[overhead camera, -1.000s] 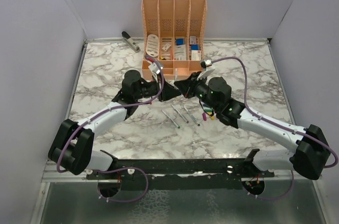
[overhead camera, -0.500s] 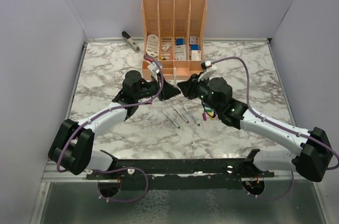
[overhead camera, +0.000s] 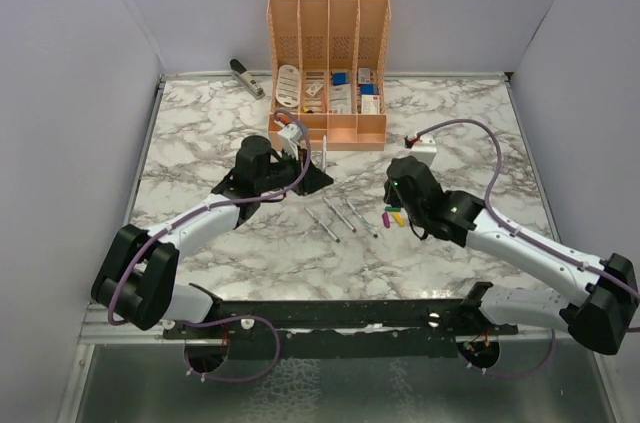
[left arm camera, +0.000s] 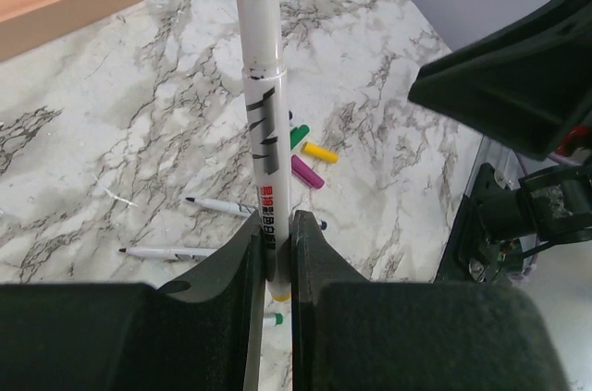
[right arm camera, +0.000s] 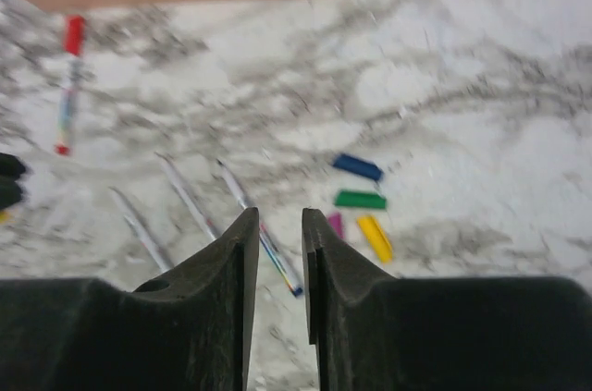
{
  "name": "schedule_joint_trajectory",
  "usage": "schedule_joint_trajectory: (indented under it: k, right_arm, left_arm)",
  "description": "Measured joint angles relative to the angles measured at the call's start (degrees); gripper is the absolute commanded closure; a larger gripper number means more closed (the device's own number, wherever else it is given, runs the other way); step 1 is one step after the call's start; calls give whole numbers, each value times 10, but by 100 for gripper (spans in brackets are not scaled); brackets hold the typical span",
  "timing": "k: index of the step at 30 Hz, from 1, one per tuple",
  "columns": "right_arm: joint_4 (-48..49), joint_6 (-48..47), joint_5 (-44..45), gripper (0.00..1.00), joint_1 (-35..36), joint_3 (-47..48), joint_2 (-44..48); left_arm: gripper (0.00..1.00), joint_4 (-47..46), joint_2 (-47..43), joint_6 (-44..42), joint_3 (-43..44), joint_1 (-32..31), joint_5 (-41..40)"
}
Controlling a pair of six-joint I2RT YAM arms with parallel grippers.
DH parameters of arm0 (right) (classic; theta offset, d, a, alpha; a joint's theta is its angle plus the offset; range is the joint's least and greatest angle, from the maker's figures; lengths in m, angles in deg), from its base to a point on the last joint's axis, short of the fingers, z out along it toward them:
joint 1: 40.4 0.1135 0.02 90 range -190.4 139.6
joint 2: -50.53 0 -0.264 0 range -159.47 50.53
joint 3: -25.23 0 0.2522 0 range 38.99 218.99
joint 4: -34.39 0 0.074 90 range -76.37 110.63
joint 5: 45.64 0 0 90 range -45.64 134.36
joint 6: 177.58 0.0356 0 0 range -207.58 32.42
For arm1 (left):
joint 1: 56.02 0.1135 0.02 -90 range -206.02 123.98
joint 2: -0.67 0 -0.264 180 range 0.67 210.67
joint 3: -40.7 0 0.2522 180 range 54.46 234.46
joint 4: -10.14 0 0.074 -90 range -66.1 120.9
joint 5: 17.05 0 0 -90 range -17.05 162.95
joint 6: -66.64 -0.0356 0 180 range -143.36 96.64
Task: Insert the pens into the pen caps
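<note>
My left gripper [left arm camera: 276, 225] is shut on a white pen [left arm camera: 264, 123] near its yellow end. The pen stands up between the fingers with its tip out of frame. Three bare pens [overhead camera: 340, 215] lie side by side at mid-table, also seen as pens [right arm camera: 190, 197] in the right wrist view. Loose pen caps lie just to their right: blue [right arm camera: 357, 167], green [right arm camera: 361, 199], purple [right arm camera: 335, 225] and yellow [right arm camera: 375, 237]. My right gripper [right arm camera: 280, 215] hovers over them, open, with nothing between its fingers. A pen with a red cap [right arm camera: 69, 86] shows near the organizer.
An orange desk organizer [overhead camera: 327, 133] with stationery stands at the back centre. A black-and-silver stapler [overhead camera: 246, 77] lies at the back left. Grey walls close in the marble table [overhead camera: 200, 123] on three sides.
The right gripper was tip to tip with the left one; it has opened and drawn back to the right, above the caps. The left gripper closed on the pen and moved down a little.
</note>
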Motion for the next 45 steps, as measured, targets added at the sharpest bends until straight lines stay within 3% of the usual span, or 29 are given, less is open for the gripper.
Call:
schedule_joint_trajectory:
  k: [4, 10, 19, 26, 45]
  right_arm:
    - [-103, 37, 3, 79, -1, -7, -39]
    - [-153, 59, -23, 77, -25, -28, -63]
    - [-142, 37, -80, 70, -79, -59, -126]
    - [-100, 3, -108, 56, -88, -60, -158]
    - [-26, -59, -153, 59, -136, -60, -220]
  left_arm:
    - [100, 47, 3, -28, 16, 0, -2]
    - [100, 86, 13, -53, 40, 0, -3]
    - [100, 91, 14, -55, 40, 0, -2]
    - [100, 91, 14, -53, 40, 0, -2]
    - [100, 91, 14, -53, 33, 0, -1]
